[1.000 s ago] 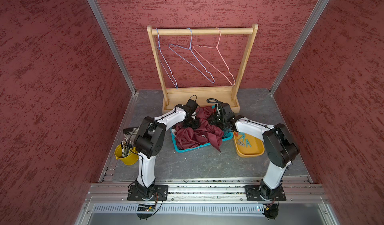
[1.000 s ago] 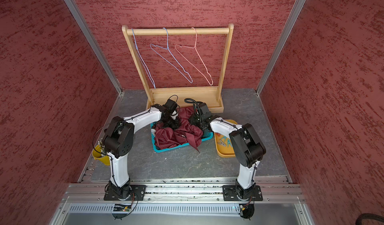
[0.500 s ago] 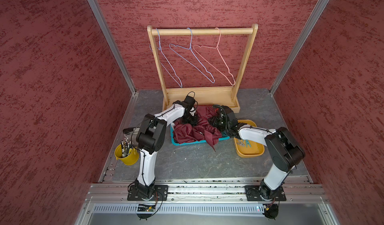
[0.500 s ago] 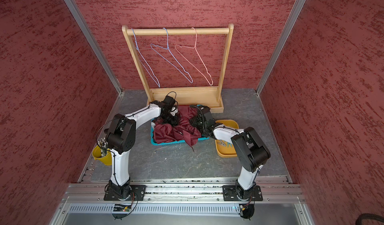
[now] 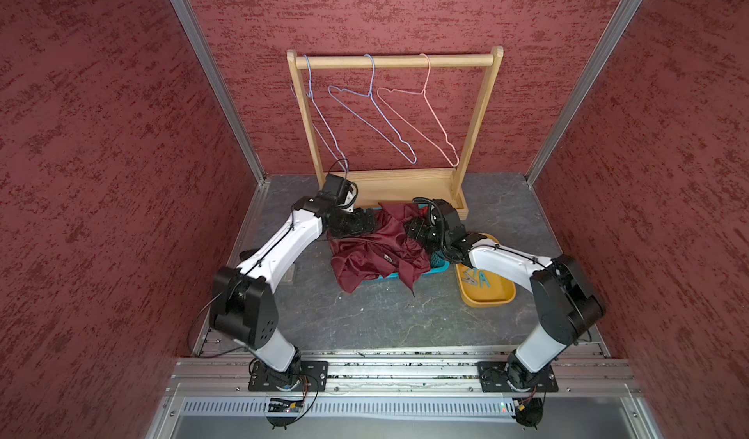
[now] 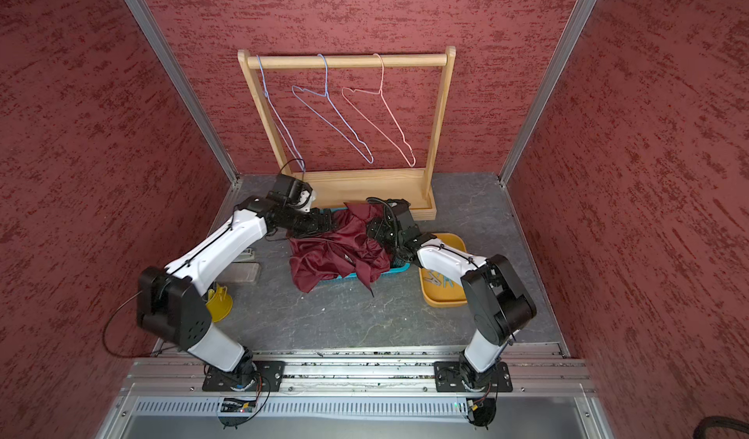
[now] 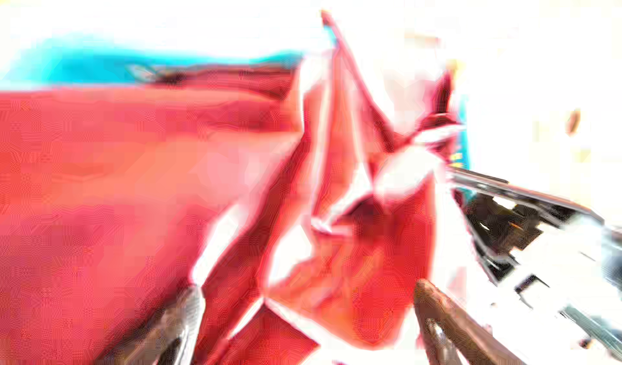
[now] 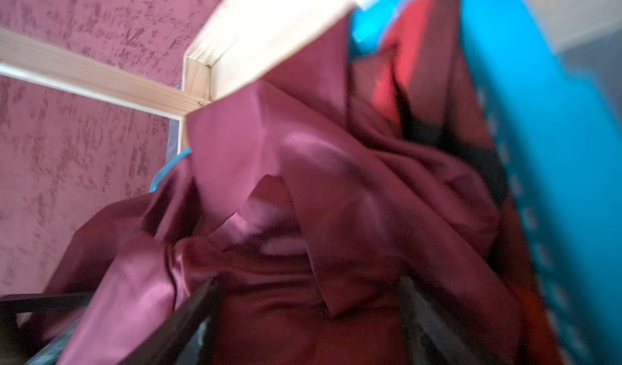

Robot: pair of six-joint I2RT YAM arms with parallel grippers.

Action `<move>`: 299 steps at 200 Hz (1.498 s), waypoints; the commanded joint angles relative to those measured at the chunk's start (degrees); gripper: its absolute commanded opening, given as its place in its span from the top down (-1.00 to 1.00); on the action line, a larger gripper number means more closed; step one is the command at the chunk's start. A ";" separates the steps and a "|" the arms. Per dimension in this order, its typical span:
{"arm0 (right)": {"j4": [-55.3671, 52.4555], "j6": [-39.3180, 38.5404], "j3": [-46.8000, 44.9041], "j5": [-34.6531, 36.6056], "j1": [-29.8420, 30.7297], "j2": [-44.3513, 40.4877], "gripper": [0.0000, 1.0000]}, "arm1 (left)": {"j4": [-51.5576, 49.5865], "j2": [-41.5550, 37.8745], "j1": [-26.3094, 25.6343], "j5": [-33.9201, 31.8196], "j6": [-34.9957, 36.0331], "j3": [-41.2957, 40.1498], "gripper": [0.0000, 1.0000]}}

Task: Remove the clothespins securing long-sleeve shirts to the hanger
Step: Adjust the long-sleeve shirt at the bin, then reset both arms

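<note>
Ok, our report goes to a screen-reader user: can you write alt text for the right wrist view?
A shiny maroon shirt lies bunched in a blue basket, filling most of the frame. The right hand, open, points two dark fingers at it, and a wooden rack stands behind.

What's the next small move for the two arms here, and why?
Probably raise both arms clear of the teal basket. The three hangers hang bare on the rack, the maroon shirt lies heaped in the basket, clothespins sit in the yellow tray, and the left gripper and right gripper have jaws open at the fabric, gripping nothing.
</note>
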 commanded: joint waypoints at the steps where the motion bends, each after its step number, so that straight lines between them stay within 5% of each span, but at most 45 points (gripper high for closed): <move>1: -3.41 -5.47 3.30 4.71 0.06 -4.70 -0.98 | 1.65 -8.93 2.69 2.15 0.23 -3.46 -0.99; 53: -5.65 -12.02 2.14 9.54 -0.54 -18.10 -0.98 | 6.79 -31.60 10.15 3.52 2.25 -15.64 -0.99; 90: -7.06 -12.82 -0.34 8.19 -1.00 -21.15 -0.98 | 9.96 -27.60 10.24 10.52 -0.62 -15.58 -0.99; 154: -7.49 -15.84 -8.10 13.35 -3.28 -30.78 -0.98 | 23.37 -37.92 12.48 -13.56 3.21 -33.62 -0.99; 178: -10.80 -14.98 -11.25 31.46 -3.36 -34.52 -0.98 | 34.03 -42.12 12.67 -26.37 2.61 -43.34 -0.99; 196: 0.90 -25.10 -18.87 36.06 -3.30 -37.71 -0.98 | 42.81 -44.25 13.57 -29.75 4.45 -48.58 -1.00; 207: 12.71 -34.41 -26.15 34.33 -3.30 -40.06 -0.99 | 48.50 -43.48 14.37 -29.54 7.83 -52.00 -0.99; 229: 30.63 -34.45 -39.45 45.23 -3.45 -43.51 -0.98 | 59.12 -35.76 17.83 -28.16 12.31 -57.35 -1.00; 252: 54.17 -47.46 -52.53 41.96 -3.56 -42.70 -0.99 | 71.41 -25.95 19.76 -28.30 17.72 -59.59 -0.99; 282: 61.54 -51.18 -52.77 42.95 -7.03 -36.12 -0.99 | 85.20 -12.28 23.26 -22.89 13.45 -58.57 -0.99; 299: 66.98 -49.96 -52.80 42.43 -11.37 -30.43 -0.99 | 91.85 -6.23 21.13 -22.80 18.39 -57.28 -0.99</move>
